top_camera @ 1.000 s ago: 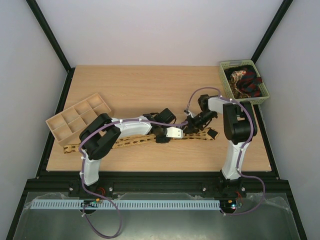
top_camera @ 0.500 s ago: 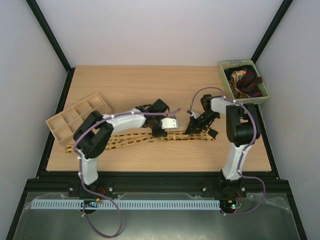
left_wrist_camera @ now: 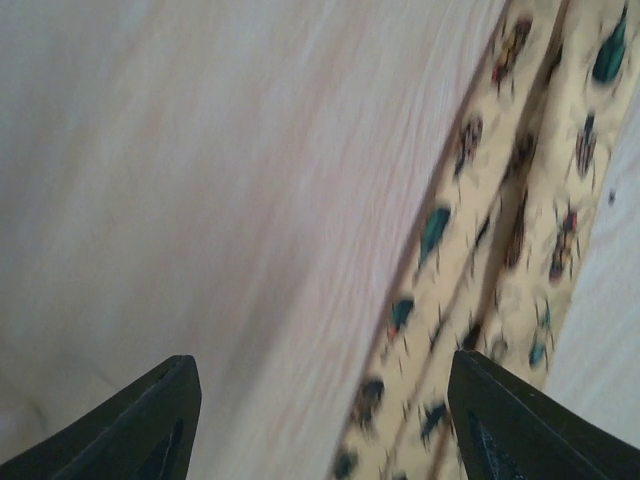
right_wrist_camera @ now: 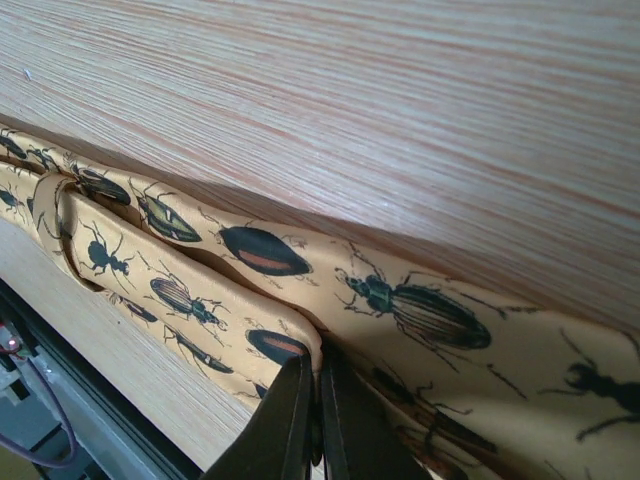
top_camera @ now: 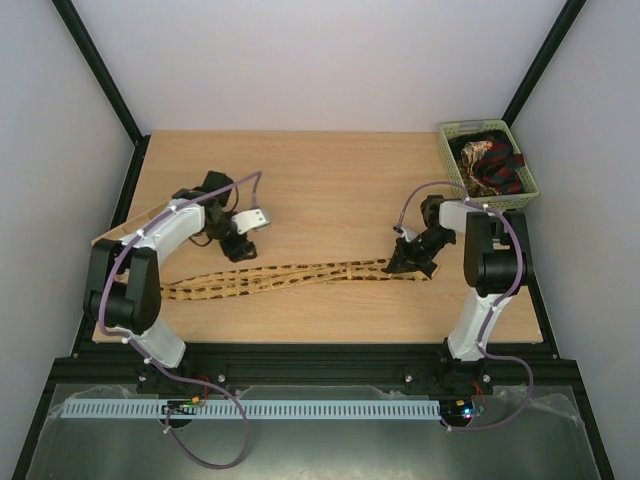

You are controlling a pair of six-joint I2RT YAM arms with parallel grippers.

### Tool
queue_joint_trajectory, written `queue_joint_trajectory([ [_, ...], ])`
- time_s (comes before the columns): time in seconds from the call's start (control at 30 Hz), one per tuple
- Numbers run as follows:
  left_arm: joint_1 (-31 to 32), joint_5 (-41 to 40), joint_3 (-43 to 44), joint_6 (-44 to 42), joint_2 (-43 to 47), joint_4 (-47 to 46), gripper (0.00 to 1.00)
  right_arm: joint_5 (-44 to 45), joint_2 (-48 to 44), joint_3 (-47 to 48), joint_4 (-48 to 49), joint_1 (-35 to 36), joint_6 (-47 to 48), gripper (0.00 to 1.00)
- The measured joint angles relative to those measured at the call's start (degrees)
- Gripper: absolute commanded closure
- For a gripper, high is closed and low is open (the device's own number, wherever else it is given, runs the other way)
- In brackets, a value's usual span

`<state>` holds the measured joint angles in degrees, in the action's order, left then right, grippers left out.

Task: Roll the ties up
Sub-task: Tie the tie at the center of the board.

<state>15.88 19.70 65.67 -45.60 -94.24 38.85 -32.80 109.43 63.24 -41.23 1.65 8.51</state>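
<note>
Table first, since it's the biggest thing: light wood, with the tie stretched flat across the near half from about 8 o'clock to 4 o'clock. It looks folded back on itself so two strips run together, I'd guess to make a shorter band to roll.

Basket sits in the 1 o'clock corner with the other ties bunched inside, so that's probably the waiting pile.

Right gripper is at the 4 o'clock end, clenched on the tie, most likely pinning it where the roll starts. Left gripper hovers around 10 o'clock, off the tie, spread wide and holding nothing.

From above the print just reads as dark spots. The right wrist cam shows they're beetles, plus its fingers nipping a folded edge. The left wrist cam shows the two strips side by side and bare wood between its fingers.
</note>
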Motion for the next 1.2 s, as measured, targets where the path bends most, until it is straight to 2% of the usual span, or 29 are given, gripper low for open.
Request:
queue_joint_trajectory([
  [0.1, -5.03, 0.44, -2.38, -3.10, 0.74, 4.33, 0.27, 0.57, 0.35, -0.04, 0.31, 0.07, 0.02, 0.96],
  [0.27, -11.32, -0.87, -8.07, -8.92, 7.19, 8.50, 0.28, 0.96, 0.26, -0.46, 0.39, -0.79, 1.42, 0.97],
  [0.37, -12.33, -2.16, -12.00, -12.22, 11.43, 9.62, 0.29, 1.73, 0.04, -0.66, -0.28, -2.91, 3.32, 0.97],
  [0.5, -12.22, -1.84, -13.35, -13.94, 11.78, 10.32, 0.30, 4.09, -0.59, -0.74, -1.64, -6.73, 6.38, 0.97],
  [0.67, -9.16, -0.70, -12.90, -12.79, 9.57, 9.05, 0.31, 7.34, -0.92, -0.35, -3.82, -12.20, 10.69, 0.95],
  [0.83, -2.25, -0.50, -12.94, -10.64, 7.39, 5.31, 0.36, 11.76, -0.94, 1.20, -5.79, -17.31, 14.99, 0.95],
  [1.2, 7.85, -1.46, -14.01, -6.95, 4.26, -2.84, 0.56, 15.32, -0.57, 2.64, -6.97, -18.62, 18.01, 0.95],
])
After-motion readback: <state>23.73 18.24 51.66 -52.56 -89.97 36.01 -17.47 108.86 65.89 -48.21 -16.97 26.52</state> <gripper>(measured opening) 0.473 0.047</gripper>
